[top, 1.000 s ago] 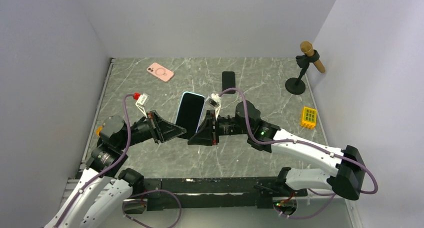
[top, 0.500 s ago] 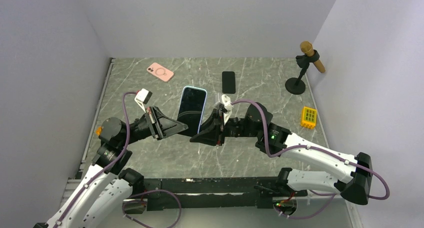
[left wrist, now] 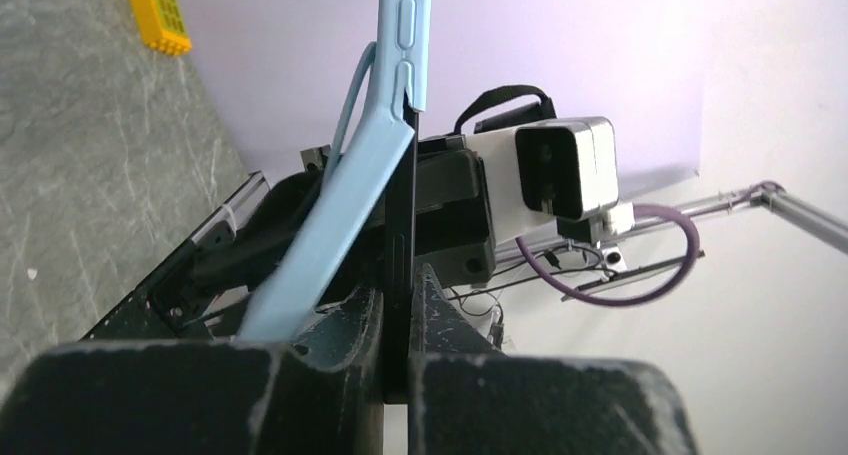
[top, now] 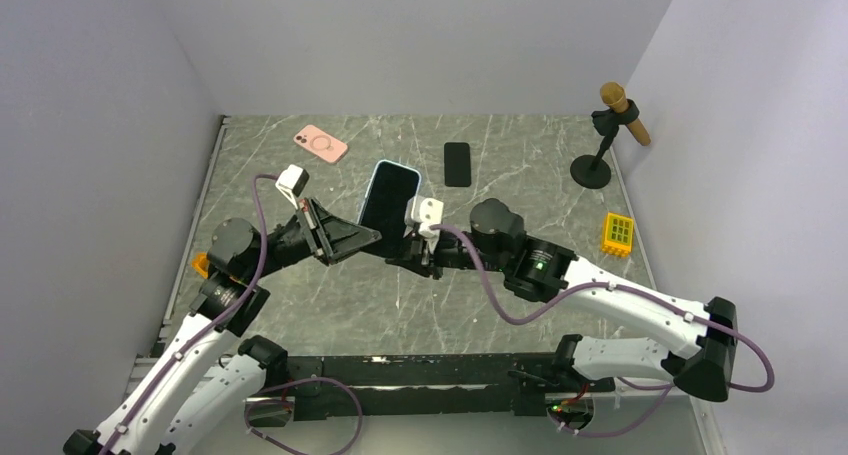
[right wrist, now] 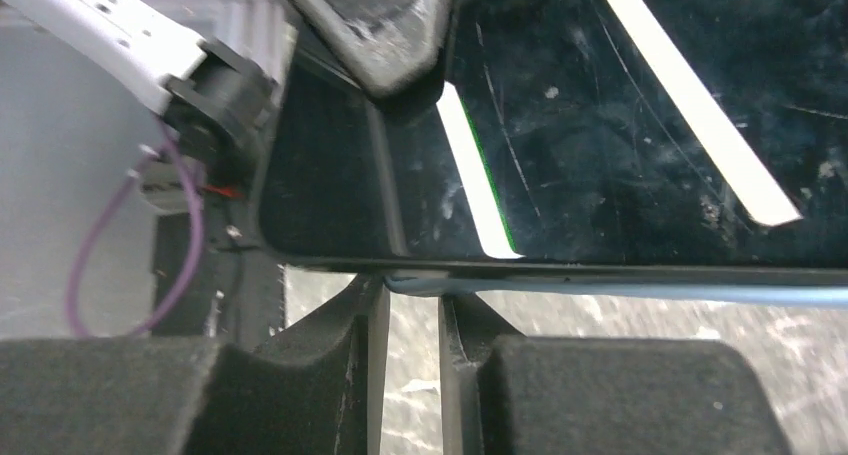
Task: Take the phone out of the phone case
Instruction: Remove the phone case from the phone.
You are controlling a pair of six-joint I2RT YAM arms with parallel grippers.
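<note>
1. Grey marble counter (top: 330, 305), pale walls (top: 420, 45) on 3 sides. Both arms reach in from the near edge & meet mid-counter.
2. Left jaws: clamped on the phone (top: 388, 197) at its lower end. Left wrist view shows the dark phone edge pinched betw the two black fingers (left wrist: 335, 350).
3. Phone is held up off the counter, tilted, screen toward the overhead cam, top end toward the back wall.
4. Phone case (left wrist: 385, 145), light blue: upper part hugs the phone, lower part bows away from the phone's back, so a wedge gap opens betw them. Case's lower end runs outside the left finger, not betw the jaws.
5. Right jaws: just right of the phone's lower end, slightly apart, nothing pinched. Counter shows thru the narrow gap betw the fingers (right wrist: 340, 345). Case's blue rim runs crosswise just past the fingertips; touching or not, can't tell.
6. Around, L to R:
   - pink case (top: 320, 143), flat at back left
   - black slab (top: 457, 163), flat at back centre, right of the held phone's top in the overhead view
   - mic on a stand (top: 610, 135), by the right wall
   - yellow block (top: 618, 234), nearer in on the right
7. All four lie well apart from the jaws. The closest thing to each arm is the other arm, w/ the phone betw them.
</note>
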